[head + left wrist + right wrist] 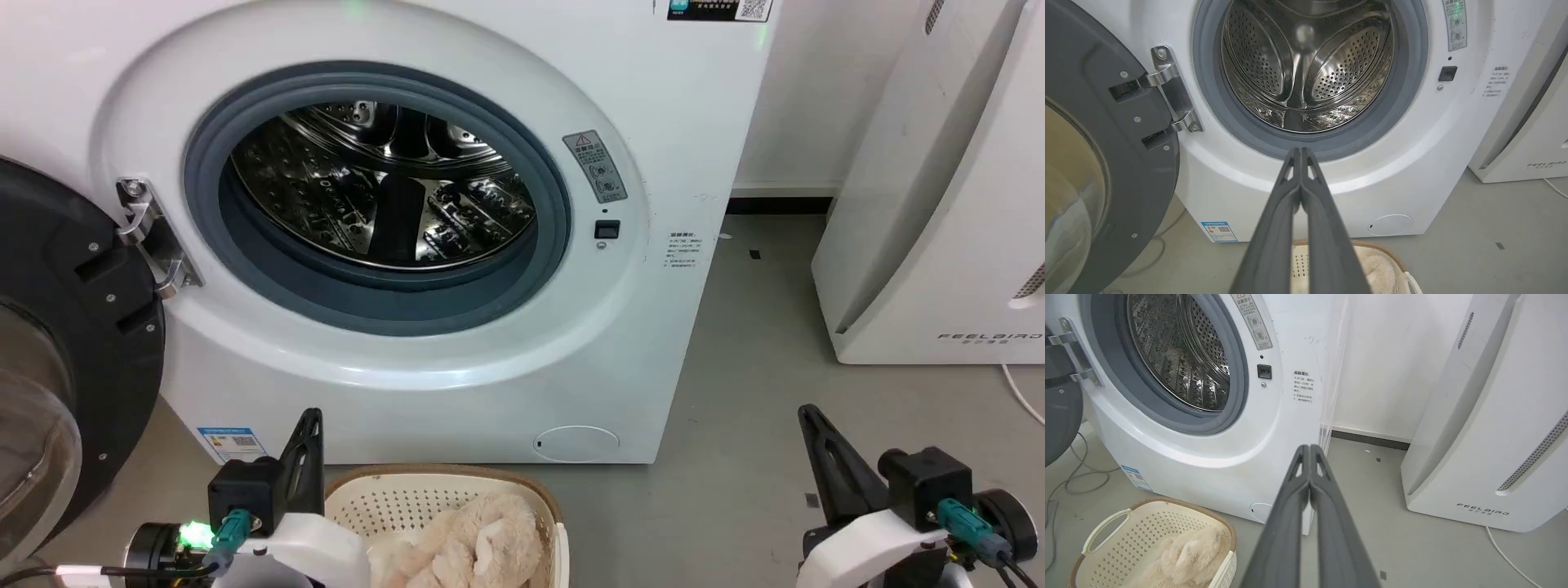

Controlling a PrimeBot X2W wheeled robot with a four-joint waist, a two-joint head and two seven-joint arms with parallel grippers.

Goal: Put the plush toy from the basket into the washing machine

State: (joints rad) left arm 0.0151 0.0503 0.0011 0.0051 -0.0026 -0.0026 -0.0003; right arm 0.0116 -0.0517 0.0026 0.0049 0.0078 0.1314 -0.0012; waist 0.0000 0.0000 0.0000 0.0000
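The shaggy cream plush toy (478, 539) lies in the cream basket (384, 498) on the floor before the white washing machine (669, 122). Its steel drum (384, 180) is bare and its black-framed door (73, 327) hangs open at the left. My left gripper (312, 420) is shut, empty, just left of the basket's rim. My right gripper (808, 415) is shut and empty, well to the right over the floor. The left wrist view has the left gripper (1301, 150) pointing at the drum (1306, 65), basket (1300, 261) below. In the right wrist view the right gripper (1309, 446) is shut, with the toy (1184, 555) and basket (1106, 539) at lower left.
A white FEELBIRD appliance (939, 204) stands to the right of the washer, with a white cable (1024, 396) on the grey floor (735, 367). Dark cables (1069, 477) lie on the floor beneath the open door.
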